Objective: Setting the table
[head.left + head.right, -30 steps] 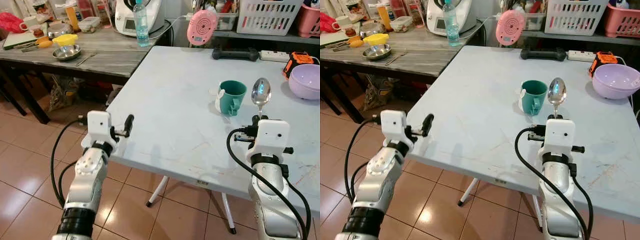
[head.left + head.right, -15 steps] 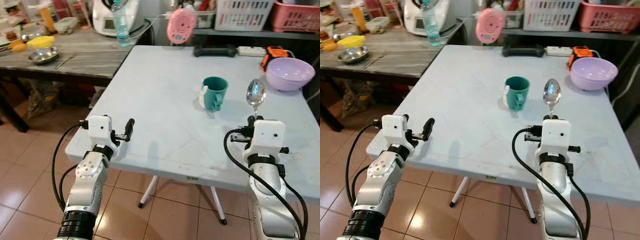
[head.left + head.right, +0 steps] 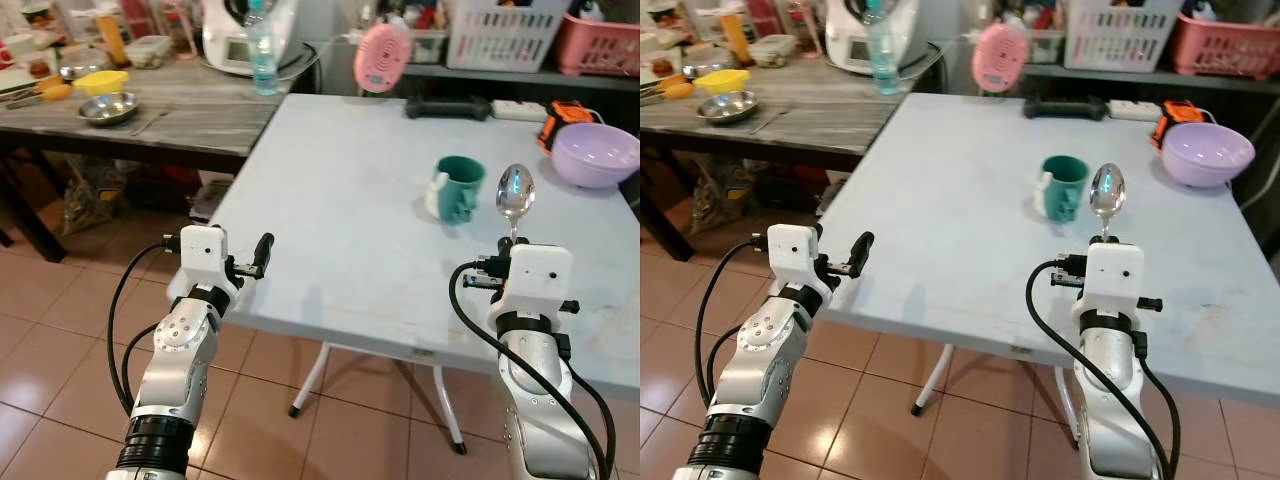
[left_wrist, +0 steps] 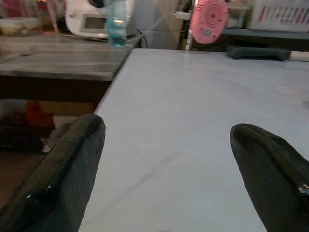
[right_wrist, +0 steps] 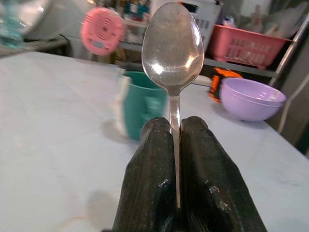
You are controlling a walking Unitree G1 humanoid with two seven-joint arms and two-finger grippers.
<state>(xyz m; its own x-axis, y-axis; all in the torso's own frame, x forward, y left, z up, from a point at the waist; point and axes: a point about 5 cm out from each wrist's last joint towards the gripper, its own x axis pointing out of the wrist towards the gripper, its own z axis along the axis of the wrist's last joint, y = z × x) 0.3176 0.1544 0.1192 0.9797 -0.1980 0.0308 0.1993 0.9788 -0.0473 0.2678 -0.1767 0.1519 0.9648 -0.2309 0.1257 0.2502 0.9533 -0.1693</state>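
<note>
The head's two eyes look forward and down from above the near edge of the pale grey square table, both taking in most of the top. Each wrist camera sits low and close over that table, facing across it toward the round pink gadget at its far edge.

A pink clock stands beside a black dumbbell.
</note>
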